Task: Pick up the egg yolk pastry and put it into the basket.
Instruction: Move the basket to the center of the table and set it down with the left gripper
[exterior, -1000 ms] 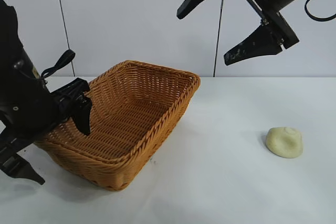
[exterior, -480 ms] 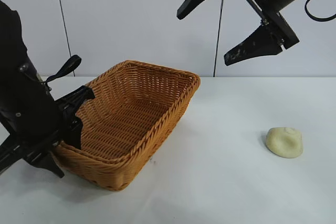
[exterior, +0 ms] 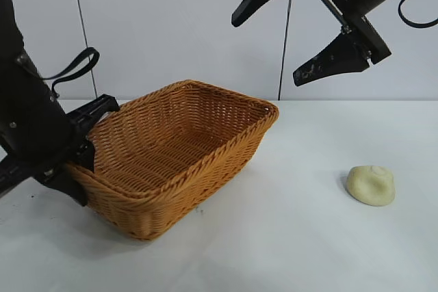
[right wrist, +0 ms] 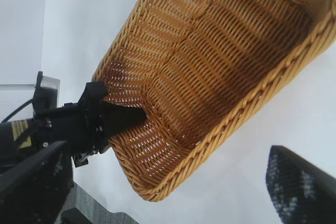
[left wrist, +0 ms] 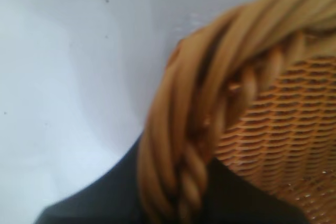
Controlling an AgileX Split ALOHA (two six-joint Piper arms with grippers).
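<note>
The orange-tan wicker basket (exterior: 205, 165) stands on the white table at the left. My left gripper (exterior: 81, 167) is shut on the braided rim at its left end. One dark finger reaches inside the basket wall (right wrist: 210, 77) and the other stays outside. In the left wrist view the rim (left wrist: 184, 129) runs between the two dark fingers. The pale egg yolk pastry (exterior: 370, 184) lies alone on the table at the right. High above the table between basket and pastry, my right gripper (exterior: 268, 49) hangs open with nothing in it.
A white panelled wall (exterior: 171, 25) stands behind the table. Bare white tabletop (exterior: 301, 223) stretches between the basket and the pastry. The table's grey edge (right wrist: 100, 211) shows past the basket's left end.
My left gripper closed on the basket's left rim. The basket swung and shifted to the right, toward the pastry. The right arm and the pastry stayed put.
</note>
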